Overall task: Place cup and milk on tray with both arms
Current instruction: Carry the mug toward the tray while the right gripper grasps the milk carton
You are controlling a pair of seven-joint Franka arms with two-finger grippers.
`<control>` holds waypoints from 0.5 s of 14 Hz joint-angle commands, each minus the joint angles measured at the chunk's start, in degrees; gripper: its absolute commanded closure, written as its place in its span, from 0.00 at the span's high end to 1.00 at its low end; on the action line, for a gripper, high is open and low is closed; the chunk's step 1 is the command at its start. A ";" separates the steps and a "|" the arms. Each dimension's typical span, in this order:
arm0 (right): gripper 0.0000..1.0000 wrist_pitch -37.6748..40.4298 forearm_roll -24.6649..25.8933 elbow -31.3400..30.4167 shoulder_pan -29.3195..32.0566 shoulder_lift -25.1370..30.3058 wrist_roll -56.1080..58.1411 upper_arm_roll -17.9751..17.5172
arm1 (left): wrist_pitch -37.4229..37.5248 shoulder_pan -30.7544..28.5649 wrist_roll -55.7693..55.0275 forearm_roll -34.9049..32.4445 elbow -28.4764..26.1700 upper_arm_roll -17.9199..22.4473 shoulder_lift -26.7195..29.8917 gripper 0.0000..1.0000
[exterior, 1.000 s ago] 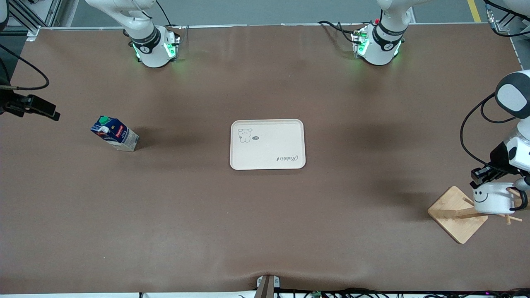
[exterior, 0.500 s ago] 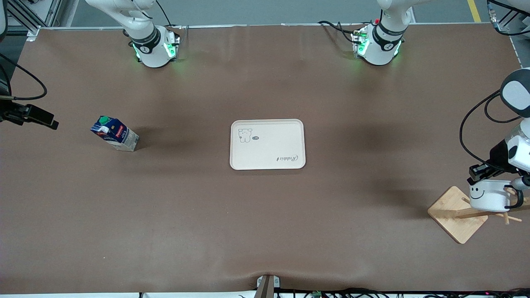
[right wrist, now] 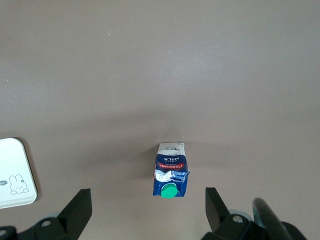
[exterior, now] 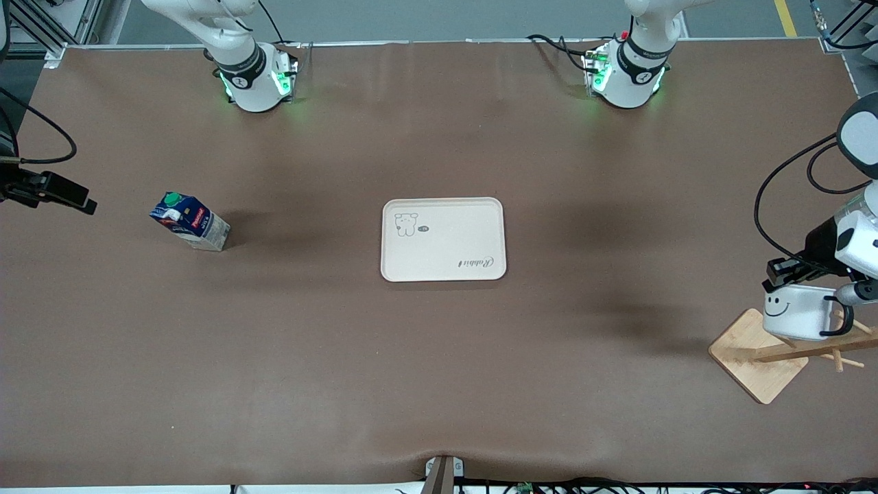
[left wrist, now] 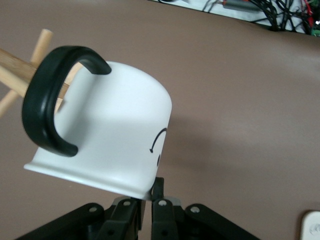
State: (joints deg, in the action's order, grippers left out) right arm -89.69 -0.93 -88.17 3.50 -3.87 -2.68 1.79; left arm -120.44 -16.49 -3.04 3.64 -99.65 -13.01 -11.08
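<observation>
Brown cloth-covered table (exterior: 439, 357) across the whole front view, with two white robot arms based at its twelve o'clock edge. Left arm (exterior: 854, 226) reaching down at the table's three o'clock end; right arm (exterior: 247, 68) leading off the view's edge toward nine o'clock. At the centre, flat and bare, the cream rectangular tray with rounded corners and a bear drawing (exterior: 444, 239). At about four o'clock from the tray, well apart, a square wooden rack base (exterior: 758, 357) with slanted pegs. At nine o'clock from the tray, well apart, the small dark blue milk carton with a green cap (exterior: 190, 223), standing on the table. Above the rack, the white mug with a black smiley face and black handle (exterior: 796, 312), held upright, a wooden peg (left wrist: 22, 70) showing through the handle loop in the left wrist view. Left gripper (exterior: 782, 273) clamped narrow on the mug's rim at its twelve o'clock side. Right gripper (exterior: 51, 191) up off the table at nine o'clock from the carton, fingers (right wrist: 77, 210) spread wide, carton (right wrist: 171, 176) seen between them, untouched.
</observation>
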 commanded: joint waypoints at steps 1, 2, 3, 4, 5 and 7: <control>1.00 1.18 -0.65 0.90 -0.69 -0.70 0.40 -0.29 | 5.11 -0.04 -1.09 0.23 2.44 -2.28 0.36 0.00; 1.00 1.62 -0.56 0.20 -1.65 -0.62 0.13 -0.29 | 6.17 0.40 -1.35 0.32 2.62 -2.89 0.36 0.00; 1.00 2.23 -0.56 0.02 -2.01 -0.53 -0.13 -0.29 | 7.05 0.75 -2.83 0.23 2.71 -3.42 0.36 0.00; 1.00 2.76 -0.56 0.02 -2.10 -0.62 -0.13 -0.29 | 7.84 0.84 -4.76 0.23 2.80 -4.38 0.36 0.00; 1.00 3.81 -0.65 -0.42 -2.10 -0.53 -0.22 -0.29 | 8.90 1.10 -6.69 0.32 2.80 -5.61 0.36 0.00; 1.00 5.74 -0.65 -0.94 -1.84 -0.44 -0.22 -0.21 | 11.00 1.28 -12.04 0.32 3.50 -8.33 -0.25 0.00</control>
State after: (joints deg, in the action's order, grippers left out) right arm -85.41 -0.97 -88.51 1.39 -4.59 -2.72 1.37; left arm -112.05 -15.37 -10.90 3.64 -97.62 -19.18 -10.99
